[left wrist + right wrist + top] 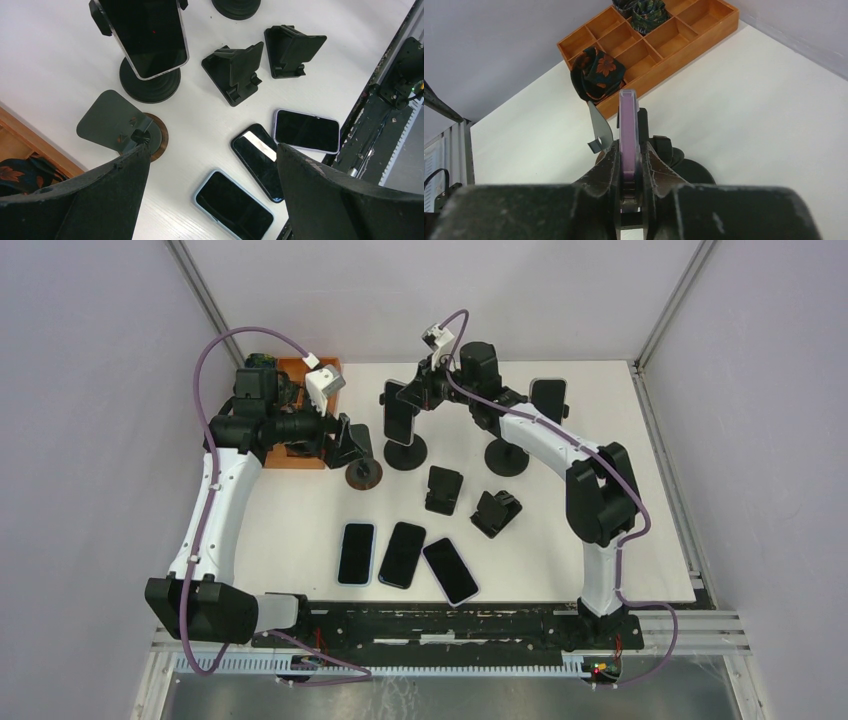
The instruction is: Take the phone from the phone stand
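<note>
A dark phone (400,412) stands upright in the clamp of a round-based black stand (405,454) at the back middle. My right gripper (414,398) is shut on this phone's edges; in the right wrist view the fingers (606,167) pinch its purple-edged case (628,125) at the gripper (629,150). The left wrist view shows the phone (150,35) still held by the stand's side arms above its base (150,86). My left gripper (352,445) is open and empty, hovering (212,200) by an empty brown-based stand (363,474).
A second phone (547,396) sits on a stand (507,458) at the right. Two small black stands (444,489) (496,512) sit mid-table. Three phones lie flat near the front (356,552) (402,554) (450,569). A wooden tray (649,40) is at the back left.
</note>
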Controlling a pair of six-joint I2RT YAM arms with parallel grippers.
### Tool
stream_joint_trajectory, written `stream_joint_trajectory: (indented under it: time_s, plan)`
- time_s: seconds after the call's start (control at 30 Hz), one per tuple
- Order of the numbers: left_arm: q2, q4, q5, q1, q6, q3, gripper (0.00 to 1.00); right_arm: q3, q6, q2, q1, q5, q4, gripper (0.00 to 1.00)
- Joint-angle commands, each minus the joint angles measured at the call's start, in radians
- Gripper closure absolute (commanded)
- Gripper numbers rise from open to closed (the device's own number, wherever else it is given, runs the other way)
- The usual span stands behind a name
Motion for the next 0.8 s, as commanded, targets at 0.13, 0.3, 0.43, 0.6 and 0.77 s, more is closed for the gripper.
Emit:
stream_joint_trajectory:
  time_s: [0.13,0.3,0.43,0.6,0.77]
  plan:
    - [0.007,0.004,0.031,-0.002,0.069,-0.011,0.0,0.065,0.199,-0.08,-0.031,-0.074,0.128,1.0]
    - [0.021,0.006,0.075,-0.001,0.07,-0.001,0.0,0.0,0.353,-0.178,-0.053,-0.107,0.212,1.0]
    - [0.002,0.034,0.153,-0.001,0.09,-0.017,0.0,-0.151,0.554,-0.276,-0.074,-0.145,0.454,1.0]
    - [-0.014,0.099,0.168,-0.001,0.101,-0.018,0.0,-0.207,0.76,-0.32,-0.088,-0.213,0.574,1.0]
    - [-0.017,0.091,0.234,0.006,0.142,-0.03,0.0,-0.318,0.907,-0.408,-0.088,-0.23,0.724,1.0]
